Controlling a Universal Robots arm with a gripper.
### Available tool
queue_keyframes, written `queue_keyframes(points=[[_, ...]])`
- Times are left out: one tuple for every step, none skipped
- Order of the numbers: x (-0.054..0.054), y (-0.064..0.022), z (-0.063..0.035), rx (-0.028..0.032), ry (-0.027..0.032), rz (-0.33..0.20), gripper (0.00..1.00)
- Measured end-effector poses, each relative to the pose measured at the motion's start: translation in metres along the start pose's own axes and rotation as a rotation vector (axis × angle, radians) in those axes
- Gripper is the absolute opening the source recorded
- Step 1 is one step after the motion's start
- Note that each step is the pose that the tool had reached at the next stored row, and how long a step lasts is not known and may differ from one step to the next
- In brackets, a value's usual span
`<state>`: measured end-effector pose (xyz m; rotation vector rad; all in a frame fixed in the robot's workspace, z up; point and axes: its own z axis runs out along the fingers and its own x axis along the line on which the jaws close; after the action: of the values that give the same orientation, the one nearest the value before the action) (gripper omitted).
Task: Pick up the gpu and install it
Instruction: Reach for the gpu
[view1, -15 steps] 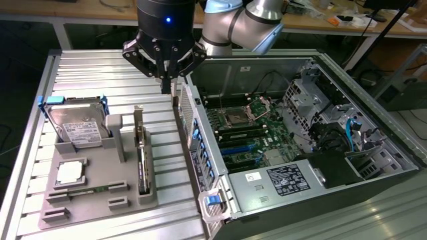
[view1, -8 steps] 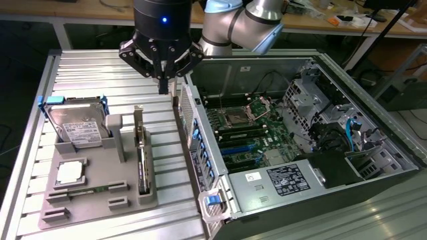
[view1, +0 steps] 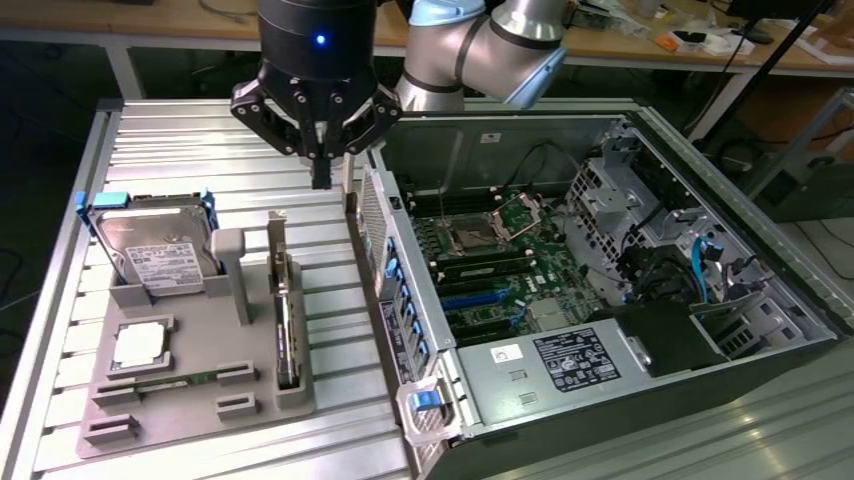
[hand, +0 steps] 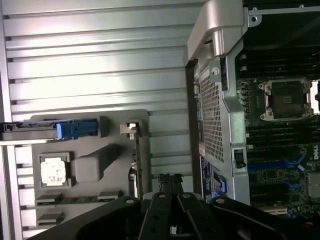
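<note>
Black pincer (view1: 320, 178), closed and empty, hangs above the tabletop (view1: 174, 140). We see the gpu (view1: 283, 310) standing edgewise in a grey tray (view1: 200, 395) nearby.

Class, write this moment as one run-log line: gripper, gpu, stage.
gripper: shut, empty, hovering beside computer case | gpu: on edge in grey holder, not gripped | stage: pickup not done
</note>
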<state>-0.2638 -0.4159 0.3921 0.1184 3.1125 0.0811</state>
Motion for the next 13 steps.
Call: queue_keyframes(points=[[0.0005,-0.0001,0.0000,0.0000,0.0000,0.000,0.11],[0.0010,-0.0002,0.0000,0.0000,0.0000,0.000,0.11],[0.0015,-0.0002,0.0000,0.0000,0.0000,0.000,0.11],[0.0020,-0.0003,-0.0001,0.0000,0.0000,0.000,0.11],[0.0025,-0.0004,-0.0001,0.0000,0.0000,0.000,0.11],[0.0029,-0.0005,-0.0001,0.0000,0.0000,0.000,0.11],[0.0033,-0.0006,-0.0001,0.0000,0.0000,0.000,0.11],[0.0038,-0.0007,-0.0001,-0.0001,-0.0001,0.000,0.11],[0.0043,-0.0007,-0.0001,0.0000,0.0000,0.000,0.11],[0.0048,-0.0008,-0.0001,0.0000,0.0000,0.000,0.11],[0.0052,-0.0009,-0.0001,-0.0001,-0.0001,0.000,0.11],[0.0056,-0.0009,-0.0002,0.0000,0.0000,0.000,0.11],[0.0059,-0.0010,-0.0002,0.0000,0.0000,0.000,0.11]])
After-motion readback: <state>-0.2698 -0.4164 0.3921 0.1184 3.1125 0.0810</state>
